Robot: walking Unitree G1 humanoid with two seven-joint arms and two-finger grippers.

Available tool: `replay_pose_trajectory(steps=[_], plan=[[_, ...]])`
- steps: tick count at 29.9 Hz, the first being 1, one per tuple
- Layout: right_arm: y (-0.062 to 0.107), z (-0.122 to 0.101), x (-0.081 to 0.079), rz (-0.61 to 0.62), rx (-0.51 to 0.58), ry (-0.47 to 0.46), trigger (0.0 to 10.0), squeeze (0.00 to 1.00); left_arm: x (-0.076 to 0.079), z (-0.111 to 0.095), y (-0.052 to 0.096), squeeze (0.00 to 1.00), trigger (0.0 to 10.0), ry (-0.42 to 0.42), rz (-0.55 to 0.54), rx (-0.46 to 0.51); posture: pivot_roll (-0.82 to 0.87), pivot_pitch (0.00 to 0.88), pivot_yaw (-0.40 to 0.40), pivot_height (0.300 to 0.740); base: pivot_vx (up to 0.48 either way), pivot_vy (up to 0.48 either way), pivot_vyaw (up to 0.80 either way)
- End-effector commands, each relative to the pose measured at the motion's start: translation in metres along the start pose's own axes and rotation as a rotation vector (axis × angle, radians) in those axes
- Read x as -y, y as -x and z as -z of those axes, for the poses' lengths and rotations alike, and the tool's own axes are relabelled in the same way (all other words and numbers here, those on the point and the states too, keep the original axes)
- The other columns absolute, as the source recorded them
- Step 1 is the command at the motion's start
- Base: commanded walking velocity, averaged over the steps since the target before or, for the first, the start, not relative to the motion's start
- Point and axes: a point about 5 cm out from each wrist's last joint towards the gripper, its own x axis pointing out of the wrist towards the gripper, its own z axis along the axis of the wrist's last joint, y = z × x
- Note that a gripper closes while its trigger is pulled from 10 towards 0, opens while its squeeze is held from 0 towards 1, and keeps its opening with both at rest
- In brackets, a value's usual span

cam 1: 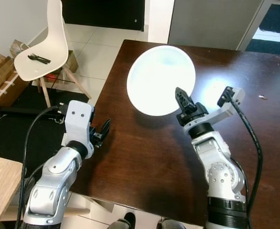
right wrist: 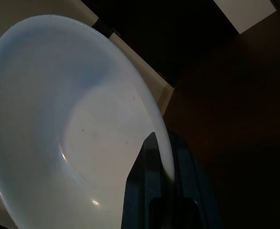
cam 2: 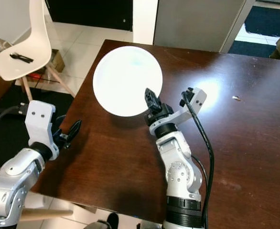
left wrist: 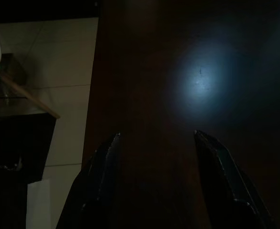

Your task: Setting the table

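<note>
Item one, white bowl (cam 1: 159, 78): pinched at its rim in our right gripper (cam 1: 184, 102) above the bare table (cam 1: 145, 162), unplaced; left gripper (cam 1: 102, 132) open, empty.

Bowl (cam 1: 156, 78): smooth, glossy white glaze. Table (cam 1: 145, 157): dark polished wood, reflective. Chair (cam 1: 47, 45): matt white plastic seat, wooden legs.
</note>
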Motion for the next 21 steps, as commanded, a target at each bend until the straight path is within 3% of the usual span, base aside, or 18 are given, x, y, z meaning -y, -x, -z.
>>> replay_pose_trajectory(steps=[1, 21], plan=[[0.0004, 0.0007, -0.0024, -0.012, 0.004, -0.012, 10.0, 0.00, 0.0001, 0.0053, 0.0009, 0.00, 10.0, 0.003, 0.001, -0.023, -0.10, 0.068, 0.064, 0.740, -0.480, 0.000, 0.00], [0.0012, 0.0011, -0.0035, -0.014, -0.004, 0.009, 10.0, 0.00, -0.0016, 0.0059, -0.0012, 0.00, 10.0, 0.008, -0.011, -0.021, -0.11, 0.076, 0.064, 0.740, -0.454, 0.000, 0.00]])
